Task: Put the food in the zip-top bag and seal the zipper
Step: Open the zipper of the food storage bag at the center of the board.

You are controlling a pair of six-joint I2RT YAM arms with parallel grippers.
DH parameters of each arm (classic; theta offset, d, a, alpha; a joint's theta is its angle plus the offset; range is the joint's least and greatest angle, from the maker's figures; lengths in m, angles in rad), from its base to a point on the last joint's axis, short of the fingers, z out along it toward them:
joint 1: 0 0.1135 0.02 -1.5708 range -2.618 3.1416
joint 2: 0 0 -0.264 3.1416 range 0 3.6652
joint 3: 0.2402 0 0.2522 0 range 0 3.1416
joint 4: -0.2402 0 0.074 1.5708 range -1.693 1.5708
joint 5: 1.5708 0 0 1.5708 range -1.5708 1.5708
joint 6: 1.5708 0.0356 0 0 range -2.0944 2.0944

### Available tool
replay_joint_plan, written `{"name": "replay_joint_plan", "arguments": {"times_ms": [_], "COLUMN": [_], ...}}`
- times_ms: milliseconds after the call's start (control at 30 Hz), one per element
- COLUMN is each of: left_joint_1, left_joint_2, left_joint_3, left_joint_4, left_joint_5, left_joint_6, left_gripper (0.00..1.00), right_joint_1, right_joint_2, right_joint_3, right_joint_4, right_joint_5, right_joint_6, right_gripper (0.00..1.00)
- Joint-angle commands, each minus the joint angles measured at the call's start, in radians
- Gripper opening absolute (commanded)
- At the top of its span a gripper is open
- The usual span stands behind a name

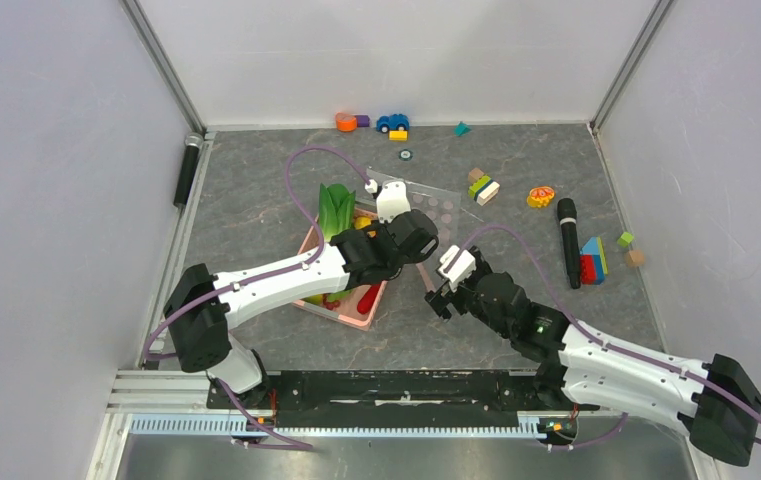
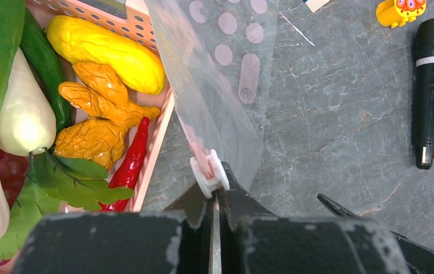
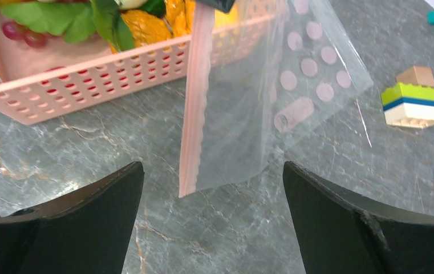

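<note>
The clear dotted zip-top bag (image 1: pixel 438 206) lies right of the pink basket (image 1: pixel 348 316) and is lifted at its near edge. My left gripper (image 2: pixel 216 191) is shut on the bag's pink zip strip, just behind the white slider (image 2: pixel 209 174). The food lies in the basket: bok choy (image 2: pixel 20 114), yellow mango (image 2: pixel 106 51), orange pieces (image 2: pixel 97 114) and red chili (image 2: pixel 132 157). My right gripper (image 3: pixel 213 182) is open and empty. It hovers over the table with the loose end of the zip strip (image 3: pixel 194 103) between and ahead of its fingers, not touching.
A black microphone (image 1: pixel 567 240) lies right of the bag, with stacked blocks (image 1: pixel 593 260) beside it. More blocks (image 1: pixel 483 187) and a toy car (image 1: pixel 392 122) lie toward the back wall. A black cylinder (image 1: pixel 187 170) lies at the left edge.
</note>
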Motion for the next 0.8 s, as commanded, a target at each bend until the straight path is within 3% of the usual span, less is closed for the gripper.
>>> {"name": "replay_joint_plan", "arguments": {"times_ms": [0, 200, 433, 633, 767], "left_joint_1": [0.000, 0.000, 0.000, -0.001, 0.000], "left_joint_2": [0.001, -0.003, -0.015, -0.015, -0.013], "left_joint_3": [0.039, 0.039, 0.026, 0.027, 0.027], "left_joint_4": [-0.005, -0.020, -0.025, -0.025, -0.025], "left_joint_5": [-0.028, -0.031, -0.038, -0.038, -0.039], "left_joint_6": [-0.011, -0.025, -0.031, -0.035, -0.038], "left_gripper": [0.02, 0.02, 0.02, 0.02, 0.02], "right_joint_1": [0.005, 0.005, 0.005, 0.005, 0.005], "right_joint_2": [-0.002, 0.079, 0.163, 0.193, 0.188], "right_joint_3": [-0.027, -0.061, -0.053, -0.051, -0.055], "right_joint_4": [0.108, 0.247, 0.270, 0.287, 0.289], "right_joint_5": [-0.075, 0.012, 0.184, 0.143, 0.033], "right_joint_6": [-0.013, 0.005, 0.033, 0.045, 0.045], "right_gripper": [0.98, 0.98, 0.98, 0.98, 0.98]}}
